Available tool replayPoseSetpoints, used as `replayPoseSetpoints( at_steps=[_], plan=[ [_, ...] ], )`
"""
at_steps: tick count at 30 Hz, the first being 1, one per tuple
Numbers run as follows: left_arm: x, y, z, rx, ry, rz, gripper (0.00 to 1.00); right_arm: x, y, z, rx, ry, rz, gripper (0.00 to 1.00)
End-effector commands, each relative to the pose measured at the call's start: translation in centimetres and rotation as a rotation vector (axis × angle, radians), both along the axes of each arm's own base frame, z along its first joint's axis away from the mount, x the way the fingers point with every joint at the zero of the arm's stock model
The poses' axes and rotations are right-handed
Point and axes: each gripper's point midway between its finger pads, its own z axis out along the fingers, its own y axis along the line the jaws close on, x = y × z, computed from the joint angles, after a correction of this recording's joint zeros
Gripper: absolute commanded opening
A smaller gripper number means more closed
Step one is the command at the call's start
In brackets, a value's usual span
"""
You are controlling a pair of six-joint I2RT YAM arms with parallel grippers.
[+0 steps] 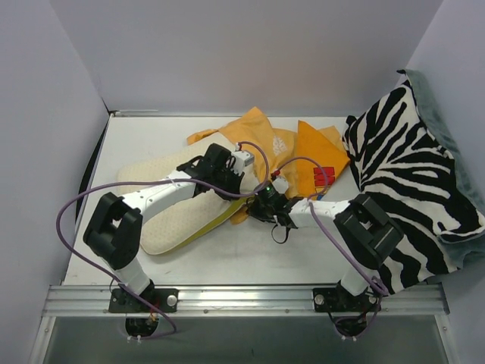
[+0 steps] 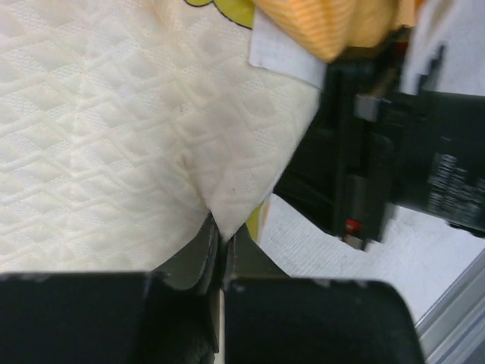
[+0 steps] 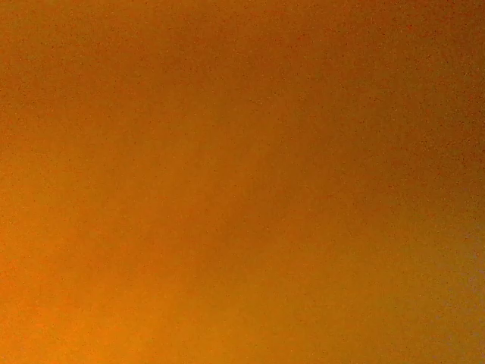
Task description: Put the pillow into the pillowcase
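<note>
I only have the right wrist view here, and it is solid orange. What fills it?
Observer: The orange printed fabric pillowcase; from above, the right end effector sits against its crumpled near edge.
Operator: Left arm holding anything?
Observer: The left end effector is shut on a corner of the cream quilted rectangular pillow.
Operator: Pillow inside yet?
Observer: No, most of it lies uncovered on the white table.

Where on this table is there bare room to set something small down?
Bare table shows in front, between the pillow and the metal rail, and in the far left corner. The middle is crowded: the left arm and right arm meet there over pillow and orange pillowcase. The zebra cushion fills the right side.
</note>
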Motion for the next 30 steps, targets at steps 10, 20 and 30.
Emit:
replayPoseSetpoints(
  at_steps=[10, 20, 30],
  plan=[
    [11.6, 0.2, -0.9, -0.011, -0.124, 0.255, 0.0, -14.4, -2.5, 9.8, -0.076, 0.024, 0.469, 0.0],
    [4.0, -3.1, -0.1, -0.228, 0.0, 0.111, 0.0, -17.3, -3.7, 10.3, -0.164, 0.079, 0.622, 0.56],
    [-2.6, -4.1, 2.9, -0.437, 0.01, 0.045, 0.35, -4.0, -8.8, 19.4, -0.261, -0.2, 0.17, 0.34]
  ],
)
